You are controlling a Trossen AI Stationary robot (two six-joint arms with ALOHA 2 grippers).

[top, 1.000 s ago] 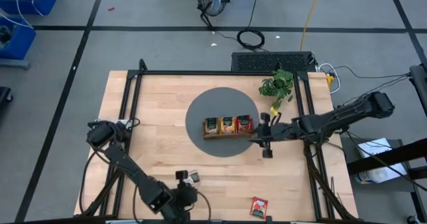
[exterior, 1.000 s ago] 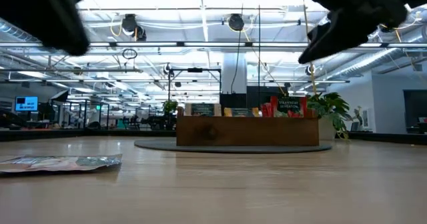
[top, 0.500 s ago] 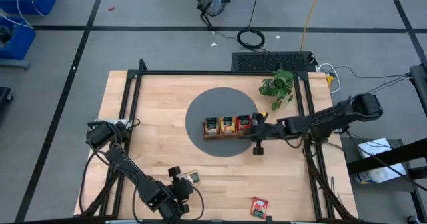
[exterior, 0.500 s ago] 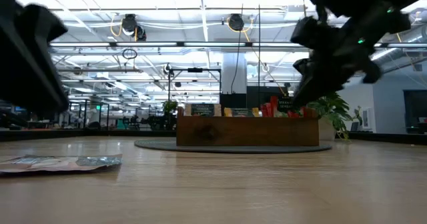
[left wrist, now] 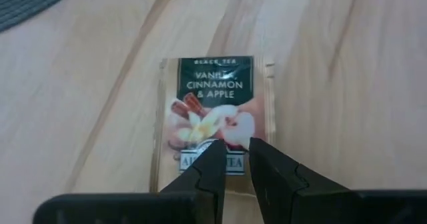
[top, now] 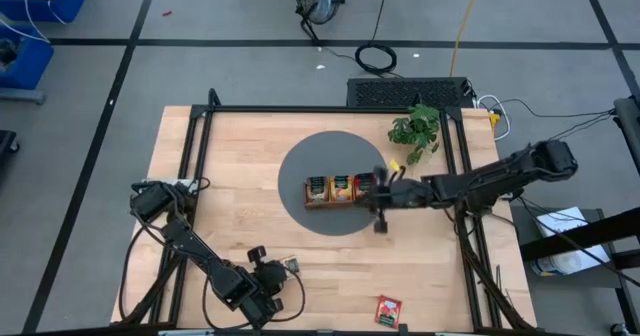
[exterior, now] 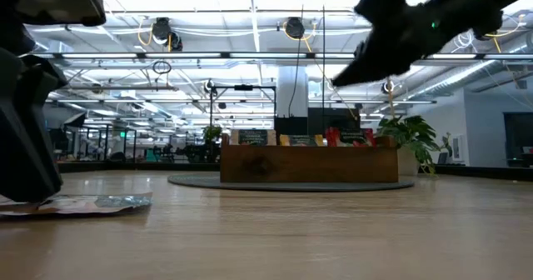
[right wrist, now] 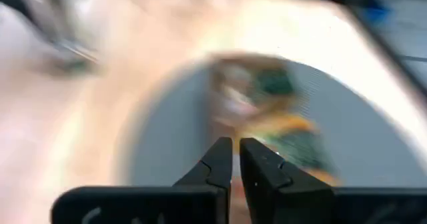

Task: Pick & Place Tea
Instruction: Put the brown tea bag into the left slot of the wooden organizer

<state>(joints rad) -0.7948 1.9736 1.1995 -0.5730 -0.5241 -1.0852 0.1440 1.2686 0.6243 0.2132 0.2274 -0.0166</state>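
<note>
A pale tan tea sachet (left wrist: 213, 111) lies flat on the wood near the table's front edge (top: 291, 266). My left gripper (left wrist: 237, 147) stands low over its near end, fingers a narrow gap apart. The wooden tray (top: 342, 189) sits on a grey round mat (top: 300, 166) and holds tan, orange and red sachets standing on edge (exterior: 350, 136). My right gripper (top: 372, 204) hovers by the tray's right end, raised above it (exterior: 358, 59), its fingers shut (right wrist: 235, 147) with nothing between them. A red sachet (top: 388, 309) lies flat at the front edge. My left gripper comes at the tan sachet from above, its fingertips (left wrist: 217, 159) over the label end (left wrist: 200, 163). I cannot tell whether they touch it. The sachet lies flat on the table.
A small potted plant (top: 415, 128) stands behind the tray at the back right. Black frame rails (top: 200, 176) run along the table's left and right sides. Bare wood lies between the mat and the front edge.
My left gripper has come down from a little above to table height at the tan sachet. My right gripper has gone toward the table's left to the tray's right end, dipped to the red sachets and risen again. A red sachet that stood tall now sits lower in the tray.
</note>
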